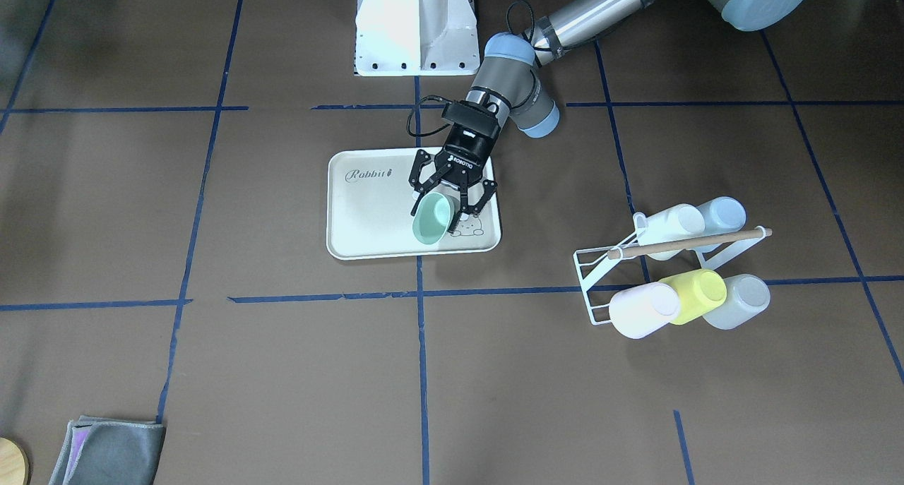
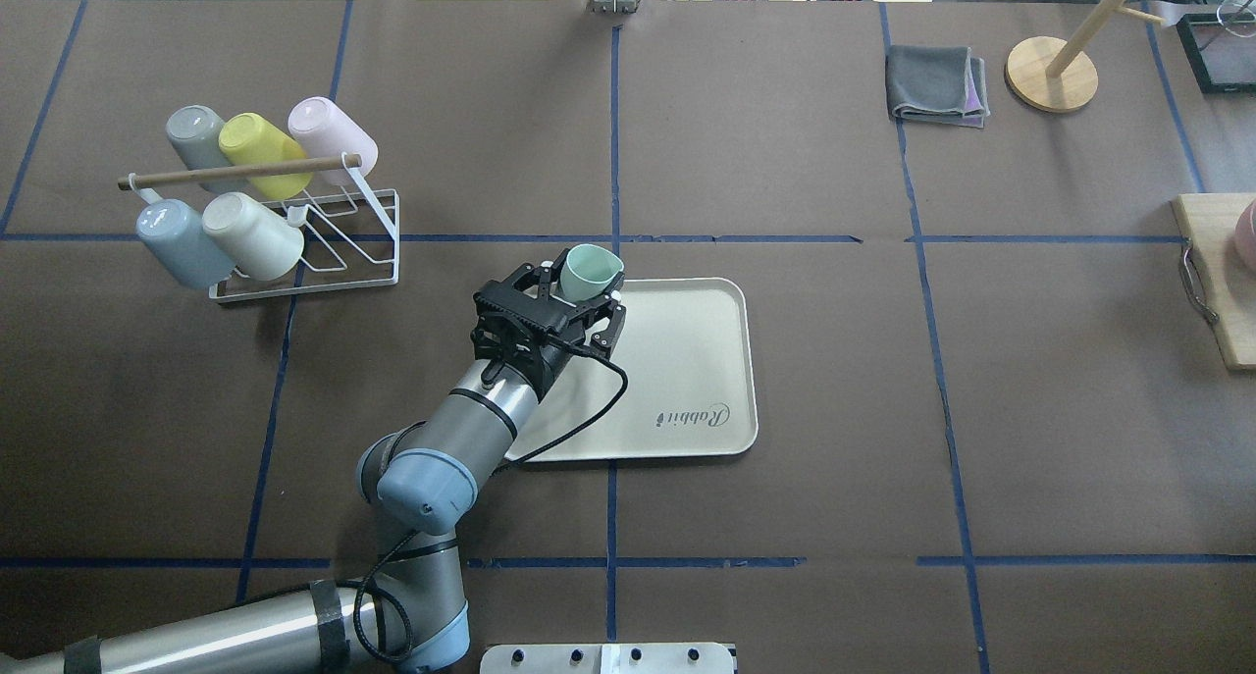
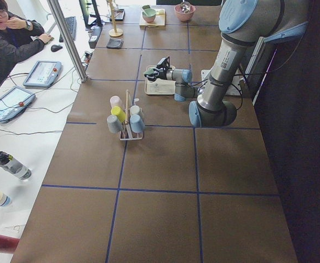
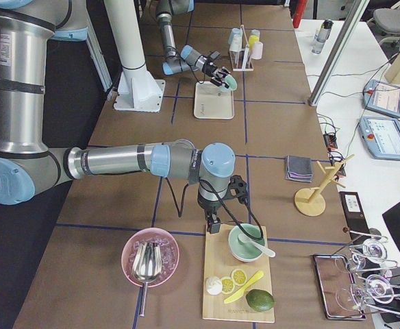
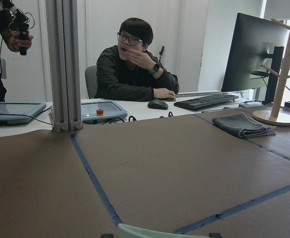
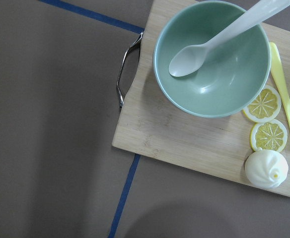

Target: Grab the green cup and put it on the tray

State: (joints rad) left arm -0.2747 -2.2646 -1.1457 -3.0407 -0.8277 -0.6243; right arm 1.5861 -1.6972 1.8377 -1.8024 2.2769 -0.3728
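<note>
The green cup (image 1: pixel 432 219) is pale mint with a darker inside. It hangs tilted over the cream "Rabbit" tray (image 1: pixel 367 224), with its mouth turned away from the robot. My left gripper (image 1: pixel 443 204) is shut on the cup's base end, above the tray corner nearest the cup rack. In the overhead view the cup (image 2: pixel 589 270) sticks out past the left gripper (image 2: pixel 577 296) over the tray's (image 2: pixel 687 360) far left corner. The cup's rim shows at the bottom of the left wrist view (image 5: pixel 155 232). My right gripper (image 4: pixel 214 221) hovers over a cutting board; it is open.
A white wire rack (image 2: pixel 324 252) holds several cups, among them a yellow cup (image 2: pixel 257 144) and a pale blue one (image 2: pixel 177 242). A grey cloth (image 2: pixel 937 85) and a wooden stand (image 2: pixel 1050 71) sit far right. The cutting board (image 6: pixel 184 134) bears a green bowl (image 6: pixel 212 64).
</note>
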